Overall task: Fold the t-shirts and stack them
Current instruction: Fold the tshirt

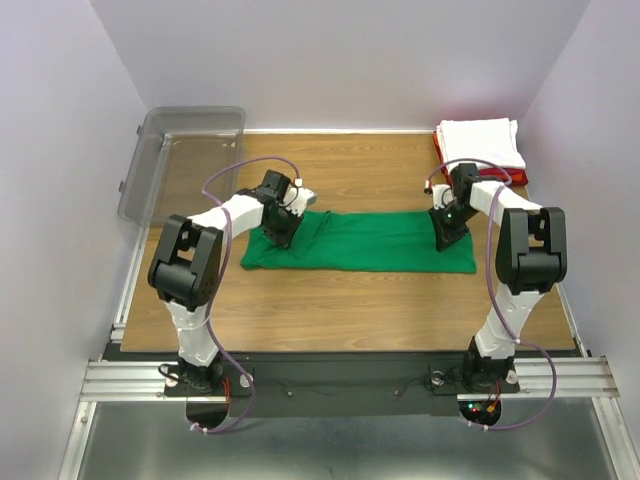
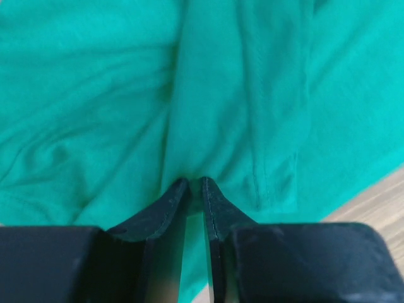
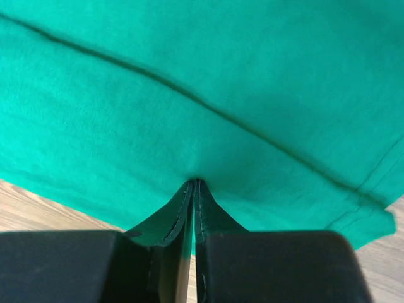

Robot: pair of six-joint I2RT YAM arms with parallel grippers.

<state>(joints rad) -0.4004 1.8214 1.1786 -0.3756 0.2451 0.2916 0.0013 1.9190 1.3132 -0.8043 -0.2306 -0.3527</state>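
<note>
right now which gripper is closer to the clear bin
Left. The left gripper is over the green t-shirt at the end near the bin; the right gripper grips the opposite end.

A shirt (image 1: 370,243) lay across the table's (image 1: 380,310) middle; folded shirts (image 1: 480,140) sat far right, a bin (image 1: 190,130) far left.

Logged from my remote view: pale lilac walls (image 1: 340,60) on three sides, evenly lit; wood-grain tabletop (image 1: 350,300); clear grey bin (image 1: 185,150) at its far left corner; aluminium rails (image 1: 340,378) along the near edge; grey surface (image 1: 330,450) below.
</note>
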